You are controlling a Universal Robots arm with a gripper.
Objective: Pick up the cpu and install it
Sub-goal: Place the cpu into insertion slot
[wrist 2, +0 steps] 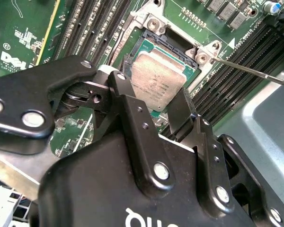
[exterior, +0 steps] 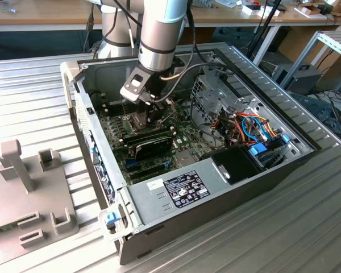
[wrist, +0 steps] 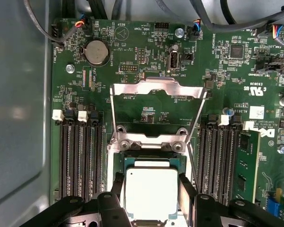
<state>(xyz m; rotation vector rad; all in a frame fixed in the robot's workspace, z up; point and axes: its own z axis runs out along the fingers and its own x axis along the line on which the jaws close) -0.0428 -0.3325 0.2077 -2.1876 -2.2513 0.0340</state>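
Note:
The cpu point(wrist: 151, 195) is a flat square chip with a dull silver top, also seen in the second wrist view point(wrist 2: 157, 78). It sits level in or just over the dark socket point(wrist 2: 173, 47) on the green motherboard. My gripper point(wrist: 151, 189) is shut on the cpu, with one black finger point(wrist: 117, 187) against each of two opposite edges. The socket's hinged metal frame point(wrist: 156, 90) stands flipped open beyond the chip. In the exterior view the gripper point(exterior: 150, 111) reaches down into the open computer case point(exterior: 238, 196).
Rows of black memory slots point(wrist: 80, 156) flank the socket on both sides. A thin metal lever point(wrist 2: 255, 73) sticks out beside the socket. A drive cage point(exterior: 216, 96) and coloured cables point(exterior: 253, 125) fill the case on the exterior view's right. A grey fixture point(exterior: 28, 187) stands outside the case.

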